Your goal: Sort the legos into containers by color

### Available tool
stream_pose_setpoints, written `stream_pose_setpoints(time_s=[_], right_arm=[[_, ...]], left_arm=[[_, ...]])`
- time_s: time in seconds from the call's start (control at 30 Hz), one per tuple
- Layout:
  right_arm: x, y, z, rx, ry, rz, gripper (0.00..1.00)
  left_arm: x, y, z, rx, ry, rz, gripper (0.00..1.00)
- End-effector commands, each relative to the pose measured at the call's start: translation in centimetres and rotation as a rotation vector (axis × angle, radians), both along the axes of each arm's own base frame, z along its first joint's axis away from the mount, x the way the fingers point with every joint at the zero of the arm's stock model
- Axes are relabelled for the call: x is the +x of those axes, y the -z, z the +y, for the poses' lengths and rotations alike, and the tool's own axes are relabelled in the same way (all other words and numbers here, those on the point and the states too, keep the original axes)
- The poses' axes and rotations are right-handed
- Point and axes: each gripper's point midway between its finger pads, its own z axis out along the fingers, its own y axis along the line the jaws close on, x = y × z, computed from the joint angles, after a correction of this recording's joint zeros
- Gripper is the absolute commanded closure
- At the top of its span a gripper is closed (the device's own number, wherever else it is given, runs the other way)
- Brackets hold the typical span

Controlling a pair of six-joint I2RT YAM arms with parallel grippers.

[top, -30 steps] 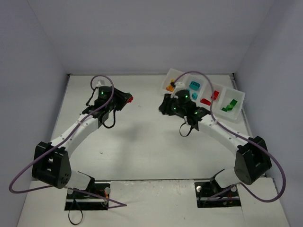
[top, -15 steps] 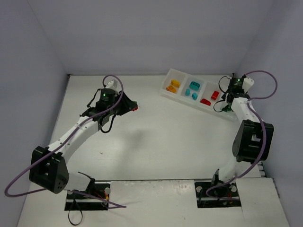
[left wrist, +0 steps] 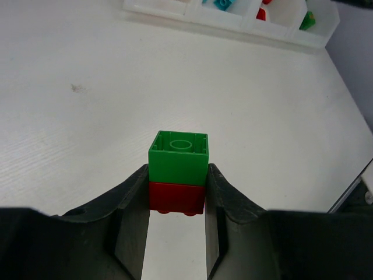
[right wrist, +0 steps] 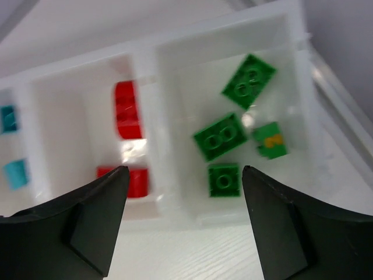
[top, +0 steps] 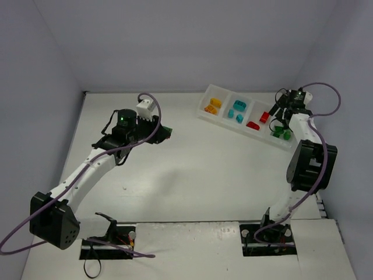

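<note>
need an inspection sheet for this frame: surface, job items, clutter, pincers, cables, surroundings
Surface: white table, one small dark speck.
Job's things: tray at the far right; yellow legos, teal legos, red legos and green legos, each colour in its own compartment.
Clutter: nothing seen.
Grippers: left pincer shut on a green-on-red stack, away from the tray; right pincer open, empty, over the green compartment.
Cables: purple cables loop off both arms.
Surroundings: plain walls on three sides.
</note>
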Motion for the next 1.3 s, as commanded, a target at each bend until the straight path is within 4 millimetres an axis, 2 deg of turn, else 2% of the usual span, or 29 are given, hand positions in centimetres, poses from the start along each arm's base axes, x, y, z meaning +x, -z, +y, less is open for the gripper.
stream_pose_setpoints(time_s=[0.0,0.07,0.13,0.2,0.23,0.33,0.37,0.43,0.47,0.63,0.67,0.77,1.1,1.27], right_arm=[[1.3,-10.0,6.1,0.033,-0.230,-0.241,0.26],[0.7,-11.4,9.8,0.089,-0.352,-0.281,0.29],[-0.8,-13.0,16.2,0.182,-0.561,-0.320,0.35],[-2.4,-14.6,20.6,0.262,-0.691,-0.349,0.38],[-4.2,-14.7,24.9,0.341,-0.825,-0.340,0.38],[-7.5,-15.7,30.4,0.443,-1.021,-0.338,0.35],[-9.0,-15.8,32.8,0.471,-1.093,-0.328,0.34],[-10.5,-16.1,35.0,0.520,-1.159,-0.314,0.31],[-11.9,-16.4,36.7,0.556,-1.218,-0.306,0.30],[-14.9,-18.0,41.2,0.636,-1.349,-0.316,0.26],[-14.7,-18.0,41.3,0.640,-1.347,-0.314,0.26],[-15.8,-17.9,43.0,0.666,-1.394,-0.294,0.25],[-16.7,-16.2,45.4,0.675,-1.413,-0.234,0.23],[-16.7,-16.1,46.1,0.666,-1.419,-0.233,0.29]], left_arm=[[-0.3,-3.1,-1.0,0.042,0.147,-0.225,1.00],[-0.3,-3.2,-1.1,0.082,0.183,-0.279,0.99],[-0.3,-3.4,-1.3,0.124,0.224,-0.341,1.00],[-0.4,-3.3,-1.6,0.153,0.255,-0.379,1.00],[-0.5,-3.2,-1.9,0.194,0.287,-0.423,1.00],[-0.9,-3.6,-2.5,0.250,0.344,-0.506,1.00],[-1.0,-3.8,-2.6,0.263,0.350,-0.525,0.99],[-1.1,-4.3,-2.8,0.295,0.369,-0.576,0.99],[-1.3,-4.6,-3.1,0.303,0.374,-0.594,0.99],[-1.9,-5.1,-3.5,0.330,0.385,-0.640,1.00],[-1.9,-5.1,-3.6,0.333,0.388,-0.644,0.99],[-2.1,-5.4,-3.9,0.345,0.398,-0.663,1.00],[-2.7,-6.0,-4.5,0.334,0.414,-0.683,0.99],[-3.0,-6.1,-4.9,0.328,0.428,-0.688,0.99]])
